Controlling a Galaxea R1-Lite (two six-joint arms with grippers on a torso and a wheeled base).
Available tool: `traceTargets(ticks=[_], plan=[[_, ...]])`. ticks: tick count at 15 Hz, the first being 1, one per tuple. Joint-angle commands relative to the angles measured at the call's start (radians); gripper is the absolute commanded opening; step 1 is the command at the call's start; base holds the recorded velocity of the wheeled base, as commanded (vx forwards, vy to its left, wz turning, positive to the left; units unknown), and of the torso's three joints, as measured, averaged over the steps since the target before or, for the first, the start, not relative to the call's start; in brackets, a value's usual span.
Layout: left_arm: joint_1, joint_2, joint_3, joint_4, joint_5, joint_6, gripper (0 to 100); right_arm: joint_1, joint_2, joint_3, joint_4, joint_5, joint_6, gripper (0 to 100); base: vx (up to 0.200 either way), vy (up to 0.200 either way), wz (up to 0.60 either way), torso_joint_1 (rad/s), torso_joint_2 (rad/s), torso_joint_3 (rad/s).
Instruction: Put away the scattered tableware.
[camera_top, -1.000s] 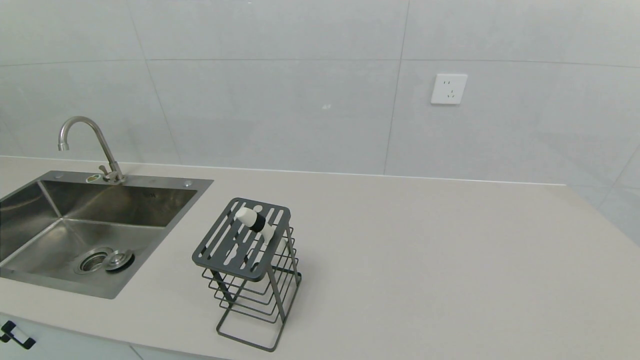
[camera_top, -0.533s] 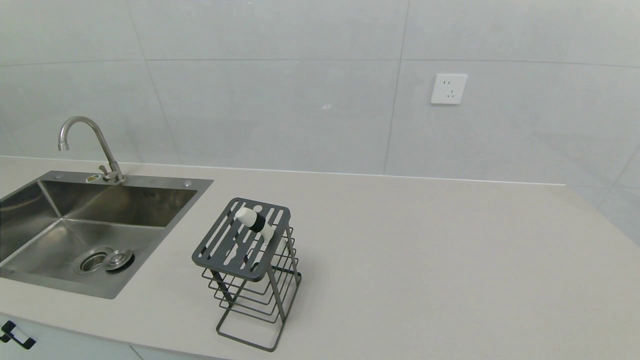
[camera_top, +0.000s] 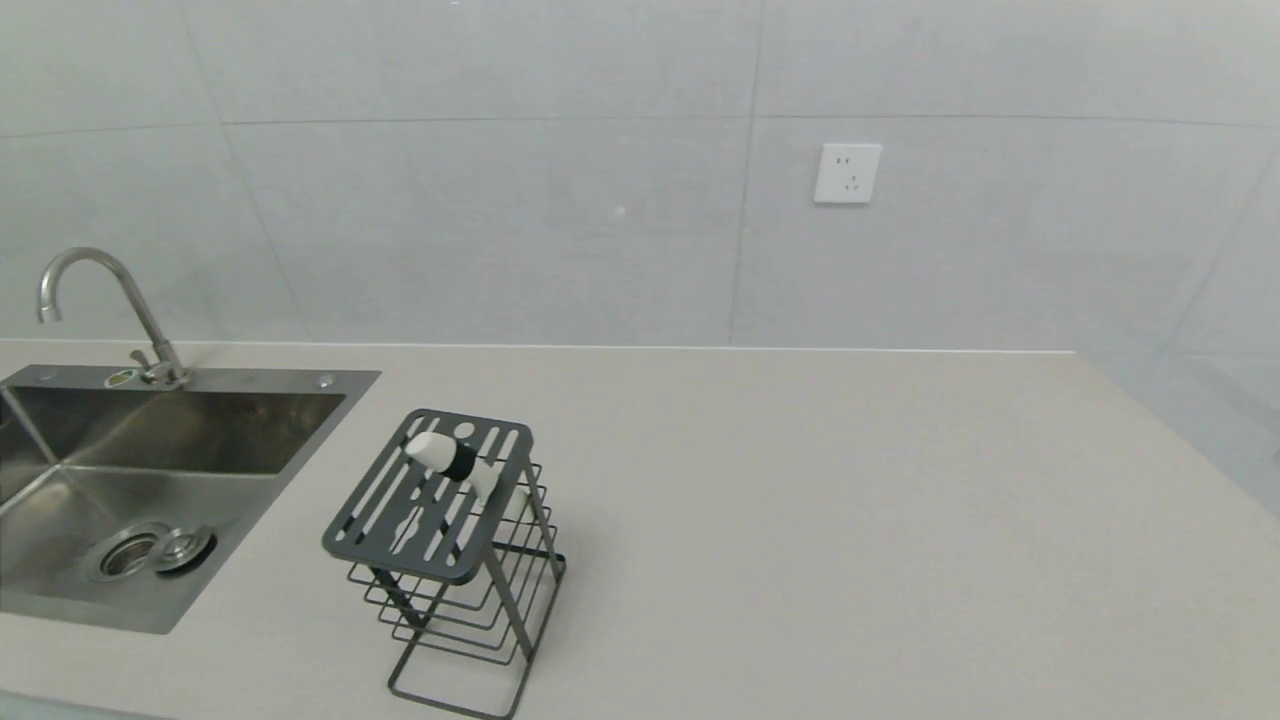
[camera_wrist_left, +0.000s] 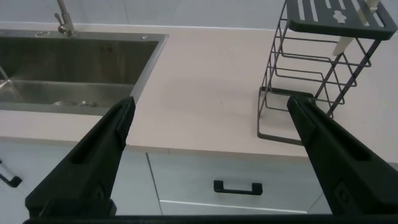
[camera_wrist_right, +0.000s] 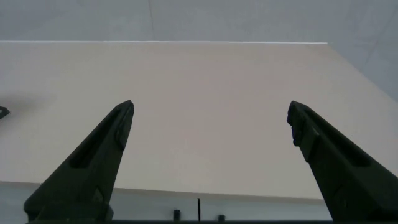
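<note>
Knife (camera_top: 447, 458): white handle with a black band, standing tilted in a slot of the dark rack's slotted top plate (camera_top: 385, 520). Its pale blade (camera_wrist_left: 344, 45) hangs down inside the wire frame. Judged already stowed: the slot holds it by the handle and keeps the blade off the desk (camera_top: 800, 520).

Rack (camera_wrist_left: 323, 23) sits on the desk ahead of the left gripper (camera_wrist_left: 211, 102), well beyond its tips and apart from them. Left fingers (camera_wrist_left: 99, 149) are spread wide and grip nothing. They hang off the desk's front edge, with a drawer handle (camera_wrist_left: 237, 186) seen low between them.

Right gripper (camera_wrist_right: 210, 107): fingers (camera_wrist_right: 93, 162) likewise wide apart and unloaded, with bare desk surface stretching ahead of them to the wall.

No other tableware can be made out on the desk surface in view. Judgement: either the task is near its end, or the remaining pieces lie outside these views. Spread fingers suit a ready or searching posture rather than a carry.

Surroundings: steel sink (camera_top: 200, 378) ahead of the left fingers, on the rack's left, with faucet (camera_top: 135, 305) behind it and drain strainer (camera_top: 150, 548) in the basin. Wall socket (camera_top: 847, 173) is on the tiles, far beyond the right fingers.
</note>
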Motion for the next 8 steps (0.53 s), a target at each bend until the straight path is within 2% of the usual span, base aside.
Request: traceTargets(ticks=[1,8], plan=[[0.0,0.001,0.0,-0.002,0.0,-0.001,100,0.0,0.001,0.001,0.0,0.0,-0.001,100,0.0,0.0,-0.6,0.012,0.0,-0.007],[0.0,0.001,0.0,-0.002,0.0,0.002,100,0.002,0.001,0.001,-0.002,0.0,-0.002,100,0.0,0.0,0.0,0.0,0.0,0.0]])
